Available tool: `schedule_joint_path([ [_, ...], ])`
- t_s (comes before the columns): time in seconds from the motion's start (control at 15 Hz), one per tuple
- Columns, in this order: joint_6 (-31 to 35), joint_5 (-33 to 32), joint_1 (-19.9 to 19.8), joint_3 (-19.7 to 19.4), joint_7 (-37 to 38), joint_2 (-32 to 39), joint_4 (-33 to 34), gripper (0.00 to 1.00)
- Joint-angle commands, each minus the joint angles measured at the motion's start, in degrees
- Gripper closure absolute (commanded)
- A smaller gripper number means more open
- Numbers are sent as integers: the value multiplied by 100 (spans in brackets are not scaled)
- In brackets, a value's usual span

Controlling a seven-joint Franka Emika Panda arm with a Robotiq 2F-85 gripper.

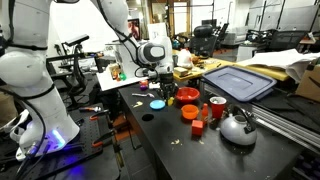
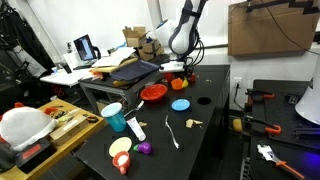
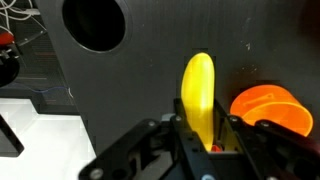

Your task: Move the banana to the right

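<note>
In the wrist view the bright yellow banana (image 3: 198,88) stands lengthwise between my two black fingers, and the gripper (image 3: 199,135) is shut on it. An orange round object (image 3: 270,108) lies just to its right on the black table (image 3: 130,90). In both exterior views the gripper (image 1: 160,86) (image 2: 177,68) hangs low over the far end of the black table, next to the red bowl (image 1: 188,96) (image 2: 153,93). The banana is only a small yellow shape in the exterior views.
A blue disc (image 1: 157,104) (image 2: 180,104), a red cup (image 1: 217,107), a metal kettle (image 1: 238,127) and a blue tray (image 1: 238,82) stand around the bowl. A teal cup (image 2: 114,117), an orange cup (image 2: 121,148) and a spoon (image 2: 172,133) lie nearer. A round hole (image 3: 93,22) opens in the table.
</note>
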Motion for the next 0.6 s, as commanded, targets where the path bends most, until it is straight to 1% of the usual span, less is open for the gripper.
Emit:
schedule_joint_path([
  [0.0, 61, -340, -139, -71, 338, -165, -229, 93],
  [0.33, 22, -772, -270, -160, 530, -21, -134, 93],
  [0.53, 43, -978, -361, -201, 479, 92, -90, 93],
])
